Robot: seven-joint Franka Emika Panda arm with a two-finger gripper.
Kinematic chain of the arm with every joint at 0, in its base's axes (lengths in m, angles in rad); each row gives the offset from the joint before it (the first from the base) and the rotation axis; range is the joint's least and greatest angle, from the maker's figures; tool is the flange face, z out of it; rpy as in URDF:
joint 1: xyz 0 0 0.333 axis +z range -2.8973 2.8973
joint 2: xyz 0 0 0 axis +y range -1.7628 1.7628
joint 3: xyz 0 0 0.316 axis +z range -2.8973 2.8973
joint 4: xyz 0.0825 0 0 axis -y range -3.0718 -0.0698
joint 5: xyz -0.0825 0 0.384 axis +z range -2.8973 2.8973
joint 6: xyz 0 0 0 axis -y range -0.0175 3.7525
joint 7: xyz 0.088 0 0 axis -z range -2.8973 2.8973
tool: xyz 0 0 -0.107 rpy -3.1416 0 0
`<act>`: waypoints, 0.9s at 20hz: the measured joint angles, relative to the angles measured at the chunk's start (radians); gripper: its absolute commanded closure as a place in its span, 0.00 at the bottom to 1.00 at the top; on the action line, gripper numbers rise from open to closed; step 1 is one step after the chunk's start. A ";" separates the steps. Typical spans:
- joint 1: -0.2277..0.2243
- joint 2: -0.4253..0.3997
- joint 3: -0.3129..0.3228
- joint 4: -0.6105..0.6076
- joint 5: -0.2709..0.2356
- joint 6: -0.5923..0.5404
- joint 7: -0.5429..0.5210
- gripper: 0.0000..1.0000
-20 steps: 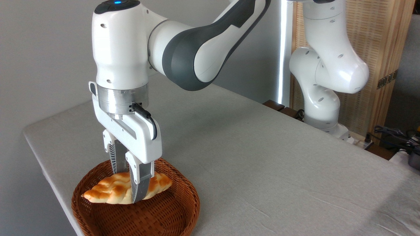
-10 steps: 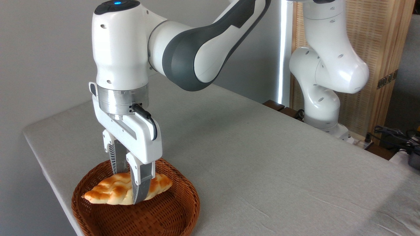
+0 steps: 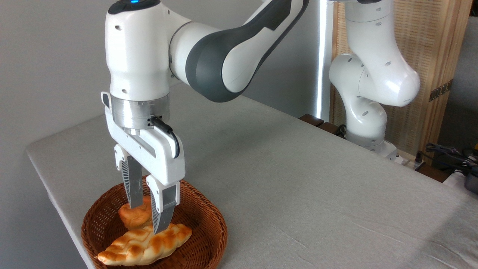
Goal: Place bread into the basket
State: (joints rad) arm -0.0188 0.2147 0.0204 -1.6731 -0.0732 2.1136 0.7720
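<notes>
One bread (image 3: 145, 246) is lying in the basket (image 3: 209, 220) beside one small bun (image 3: 133, 217), the loaf's left tip resting inside the rim. The gripper (image 3: 147, 216) is hovering just above, fingers spread, holding nothing. The basket is sitting on the table (image 3: 298, 179) near its left edge.
</notes>
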 measured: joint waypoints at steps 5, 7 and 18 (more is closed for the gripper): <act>0.028 -0.088 -0.011 0.011 -0.005 -0.085 -0.009 0.00; 0.066 -0.146 -0.047 0.012 -0.011 -0.172 -0.032 0.00; 0.090 -0.249 -0.103 0.011 -0.011 -0.473 -0.105 0.00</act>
State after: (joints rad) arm 0.0711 -0.0346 -0.0829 -1.6617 -0.0842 1.6407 0.6669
